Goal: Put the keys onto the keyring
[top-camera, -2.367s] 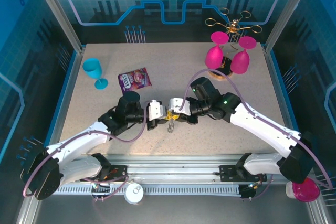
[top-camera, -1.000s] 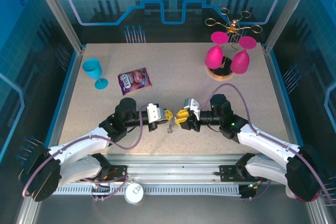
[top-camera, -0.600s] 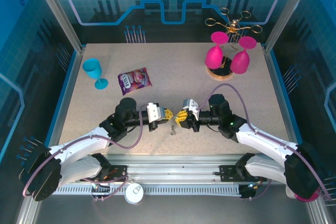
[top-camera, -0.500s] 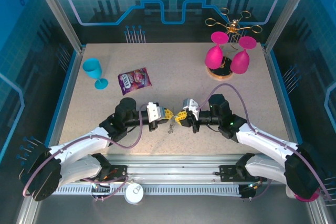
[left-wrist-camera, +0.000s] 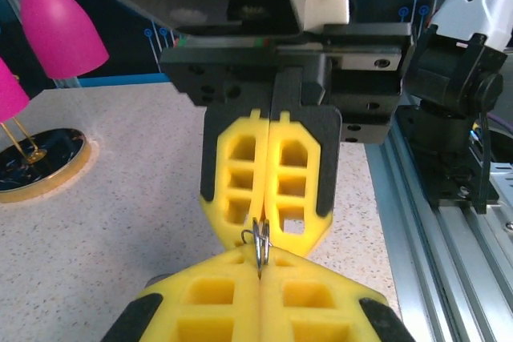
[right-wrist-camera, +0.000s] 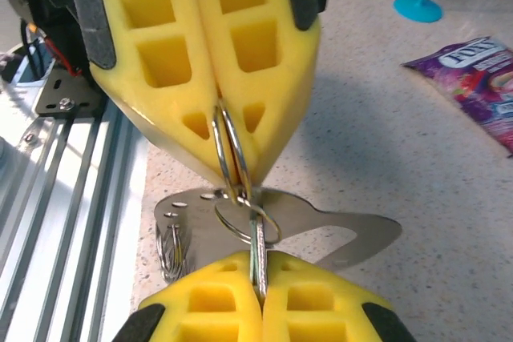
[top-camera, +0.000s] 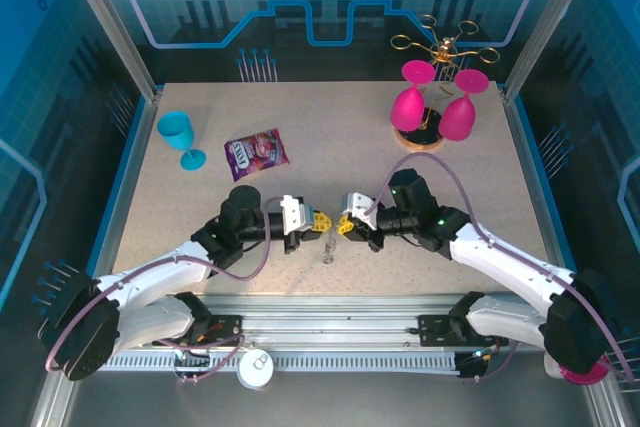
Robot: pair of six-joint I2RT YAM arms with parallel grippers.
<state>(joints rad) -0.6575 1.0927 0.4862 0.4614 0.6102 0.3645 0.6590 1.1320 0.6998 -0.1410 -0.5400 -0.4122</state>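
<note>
Both arms are nose to nose well above the table [top-camera: 330, 127], and it's tight in there! The left gripper [top-camera: 318, 219] has its yellow fingers [right-wrist-camera: 200, 62] pressed flat together, pinching the top of the wire keyring [right-wrist-camera: 229, 154]. Facing it tip to tip, the right gripper [top-camera: 345, 226] is clamped as well, fingers [left-wrist-camera: 268, 170] closed with no gap, biting a thin edge-on piece of metal at the ring's lower end; whether that is another coil or a blade, I can't tell. Hanging off the ring below the two tips is the keys [right-wrist-camera: 337, 234], a flat silvery plate, and from above it dangles just under the meeting point. A small looped bit of wire [right-wrist-camera: 171, 247] sits beside it on the rail side. Room is scarce toward the near edge: the aluminium rail [top-camera: 330, 309] runs close behind the grippers. Toward the far side the speckled surface lies wide open. The snack packet [top-camera: 256, 152] is near on the far left, the blue goblet [top-camera: 180, 135] is beyond it by the left edge, and the pink glasses [top-camera: 409, 105] on the gold rack [top-camera: 440, 47] stand well apart at the far right.
</note>
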